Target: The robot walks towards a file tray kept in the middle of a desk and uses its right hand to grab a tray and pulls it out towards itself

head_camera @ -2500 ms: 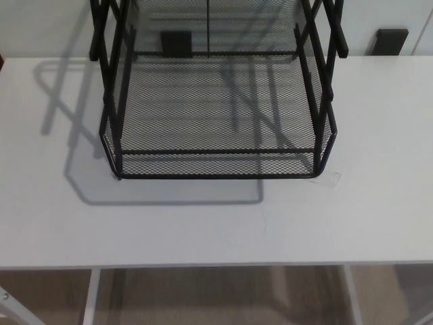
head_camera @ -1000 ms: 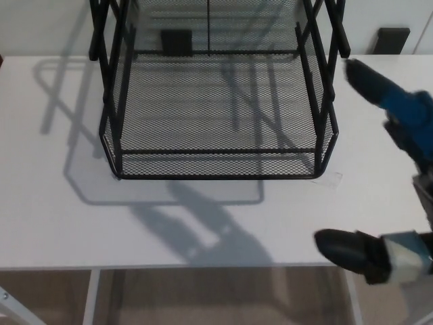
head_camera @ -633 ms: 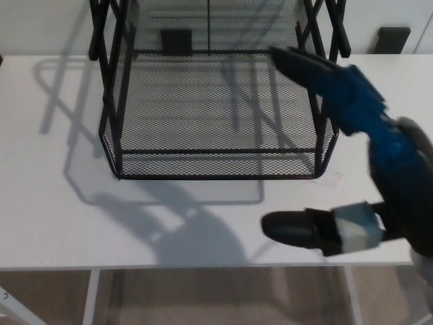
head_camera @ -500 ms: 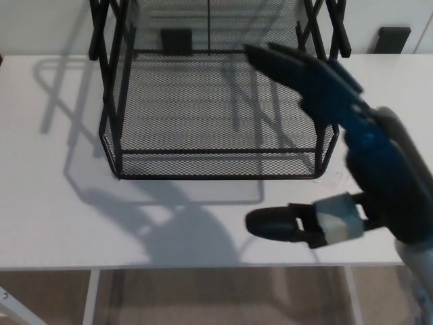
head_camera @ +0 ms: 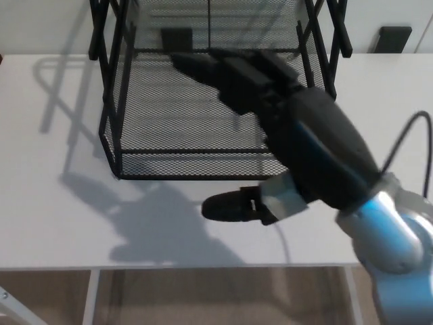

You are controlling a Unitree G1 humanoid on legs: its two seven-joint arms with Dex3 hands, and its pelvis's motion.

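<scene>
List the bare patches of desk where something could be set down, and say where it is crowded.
Bare desk lies left of the file tray, to the left edge, and in a front strip under the shadow. Right of the tray, the patch to the right edge is bare. Crowded: the middle, where the right hand reaches over the tray's front rail.

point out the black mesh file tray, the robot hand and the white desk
black wire-mesh file tray (head_camera: 183, 164): head view, front rim of the bottom tray
right robot hand (head_camera: 270, 101): head view, back of the hand, fingers spread over the tray
white desk (head_camera: 54, 217): head view, bare near-left surface
</scene>
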